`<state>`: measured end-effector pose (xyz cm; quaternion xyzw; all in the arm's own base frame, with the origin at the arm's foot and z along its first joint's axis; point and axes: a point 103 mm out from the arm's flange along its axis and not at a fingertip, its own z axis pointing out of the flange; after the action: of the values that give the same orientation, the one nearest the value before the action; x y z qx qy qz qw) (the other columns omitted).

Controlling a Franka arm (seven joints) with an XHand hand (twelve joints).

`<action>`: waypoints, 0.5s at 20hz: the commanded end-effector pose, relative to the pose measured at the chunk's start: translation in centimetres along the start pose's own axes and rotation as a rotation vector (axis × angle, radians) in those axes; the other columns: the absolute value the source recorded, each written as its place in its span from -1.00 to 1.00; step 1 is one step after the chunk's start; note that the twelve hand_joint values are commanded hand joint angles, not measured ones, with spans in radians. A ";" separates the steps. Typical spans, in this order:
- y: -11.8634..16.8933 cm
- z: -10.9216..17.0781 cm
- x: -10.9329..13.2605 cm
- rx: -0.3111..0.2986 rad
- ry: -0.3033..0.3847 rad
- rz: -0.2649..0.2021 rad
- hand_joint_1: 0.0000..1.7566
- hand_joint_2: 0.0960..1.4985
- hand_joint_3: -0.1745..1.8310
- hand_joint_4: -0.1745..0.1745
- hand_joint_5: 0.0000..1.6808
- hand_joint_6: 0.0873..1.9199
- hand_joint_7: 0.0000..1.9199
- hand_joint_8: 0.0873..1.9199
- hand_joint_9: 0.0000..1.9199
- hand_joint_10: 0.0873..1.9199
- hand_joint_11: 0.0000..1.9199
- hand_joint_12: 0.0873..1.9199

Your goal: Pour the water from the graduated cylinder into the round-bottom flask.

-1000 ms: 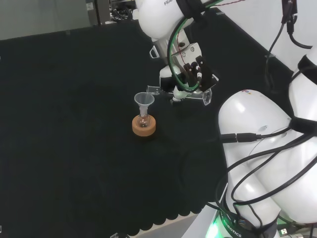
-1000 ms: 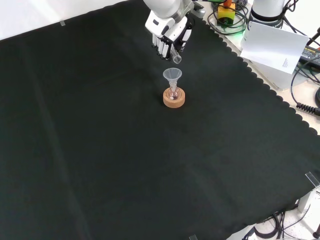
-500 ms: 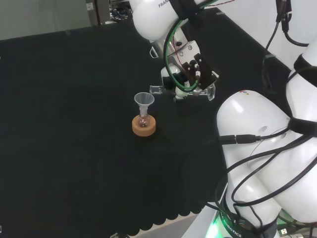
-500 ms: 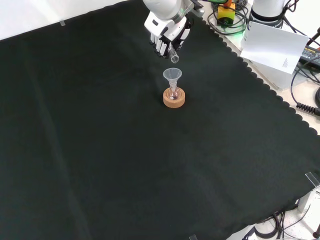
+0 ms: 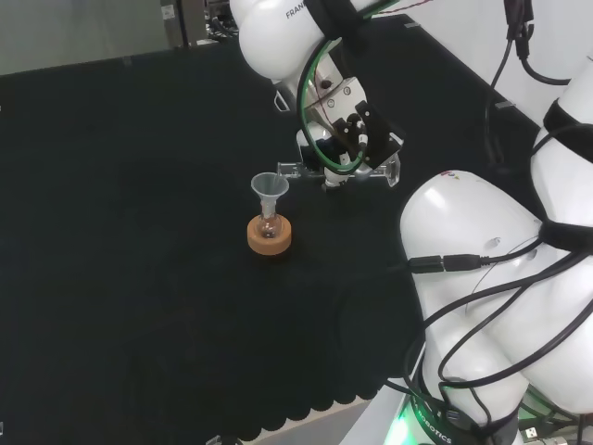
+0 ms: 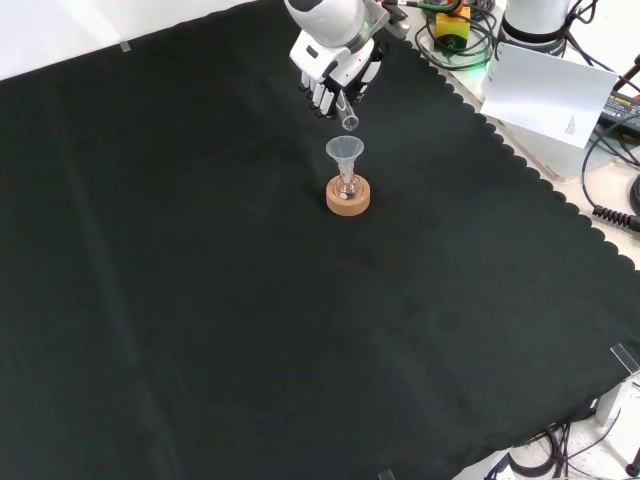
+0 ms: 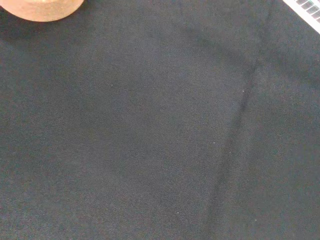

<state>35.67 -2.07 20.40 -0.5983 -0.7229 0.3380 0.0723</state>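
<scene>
In the head view the hand (image 5: 350,139) is shut on a clear graduated cylinder (image 5: 293,171), which lies almost level. Its mouth points left and hangs just above and to the right of a clear funnel (image 5: 270,187). The funnel sits in the neck of a small round-bottom flask (image 5: 269,225) on a cork ring (image 5: 269,237). In the front view the hand (image 6: 335,68) comes in from the top. There the graduated cylinder's mouth (image 6: 349,121) hangs a little above the funnel (image 6: 345,150), the flask (image 6: 346,185) and the cork ring (image 6: 348,198). The wrist view catches the cork ring's edge (image 7: 42,7).
Black cloth (image 6: 200,300) covers the bench; its scalloped edge (image 6: 520,165) runs along the right of the front view. Beyond that edge lie a white sheet (image 6: 555,90) and cables. The arm's white links (image 5: 482,278) stand at the right of the head view.
The arm has swung a little to the left in the head view. The cylinder has stayed nearly level, its mouth still just beside the funnel. Flask and ring have not moved.
</scene>
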 end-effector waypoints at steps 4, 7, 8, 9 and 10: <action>0.4 -0.2 0.2 0.028 -0.047 0.060 0.54 0.53 -0.84 -0.05 0.14 -0.13 -0.08 0.21 0.22 -0.58 0.06 -0.14; 0.4 -0.6 0.5 0.024 -0.060 0.072 0.54 0.53 -0.84 -0.04 0.14 -0.12 -0.08 0.22 0.22 -0.58 0.06 -0.14; 0.4 -0.7 0.5 0.023 -0.064 0.075 0.54 0.53 -0.84 -0.04 0.14 -0.12 -0.08 0.22 0.22 -0.58 0.06 -0.14; 0.4 -0.8 0.6 0.019 -0.076 0.079 0.54 0.53 -0.84 -0.04 0.14 -0.12 -0.08 0.22 0.22 -0.58 0.06 -0.14; 0.5 -0.8 0.7 0.014 -0.087 0.083 0.54 0.53 -0.84 -0.04 0.14 -0.12 -0.08 0.22 0.22 -0.58 0.06 -0.14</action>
<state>36.10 -1.16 20.37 -0.6085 -0.7041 0.3628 0.0483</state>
